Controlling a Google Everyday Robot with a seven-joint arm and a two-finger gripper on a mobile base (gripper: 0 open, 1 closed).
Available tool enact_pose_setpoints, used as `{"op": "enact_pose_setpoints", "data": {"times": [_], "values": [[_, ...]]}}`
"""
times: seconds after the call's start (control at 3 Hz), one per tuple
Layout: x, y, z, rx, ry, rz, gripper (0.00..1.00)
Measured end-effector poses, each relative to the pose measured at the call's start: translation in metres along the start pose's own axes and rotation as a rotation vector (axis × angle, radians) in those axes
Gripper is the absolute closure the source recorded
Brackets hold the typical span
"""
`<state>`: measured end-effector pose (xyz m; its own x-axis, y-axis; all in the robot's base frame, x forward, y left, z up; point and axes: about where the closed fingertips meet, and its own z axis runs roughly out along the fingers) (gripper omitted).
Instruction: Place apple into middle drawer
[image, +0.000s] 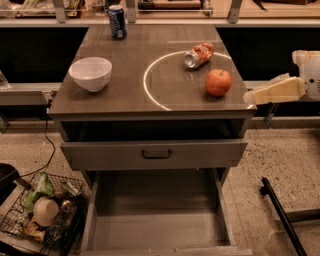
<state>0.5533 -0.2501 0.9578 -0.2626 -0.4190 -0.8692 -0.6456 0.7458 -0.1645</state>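
The red-orange apple (218, 82) sits on the cabinet top (125, 90) near its right edge, just below the crushed red-and-silver soda can (198, 54). The middle drawer (157, 231), the lowest grey box, is pulled out at the bottom with a bare floor. My gripper (250, 96) comes in from the right well above the height of the cabinet top, its pale tip just off the top's right edge and a short way right of the apple.
A white bowl (90, 73) stands at the left of the top and a blue can (117, 22) at the back. A grey drawer front with a dark handle (156, 154) sticks out slightly above the open drawer. A wire basket of clutter (42, 212) sits on the floor at left. A dark bar (282, 215) lies on the floor at right.
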Motion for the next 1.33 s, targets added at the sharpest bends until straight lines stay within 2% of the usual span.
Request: {"op": "enact_pose_setpoints", "data": {"times": [1.0, 1.33], "values": [[0.008, -0.022, 0.052, -0.065, -0.147, 0.017, 0.0], [0.013, -0.032, 0.071, -0.093, -0.207, 0.047, 0.0]]}}
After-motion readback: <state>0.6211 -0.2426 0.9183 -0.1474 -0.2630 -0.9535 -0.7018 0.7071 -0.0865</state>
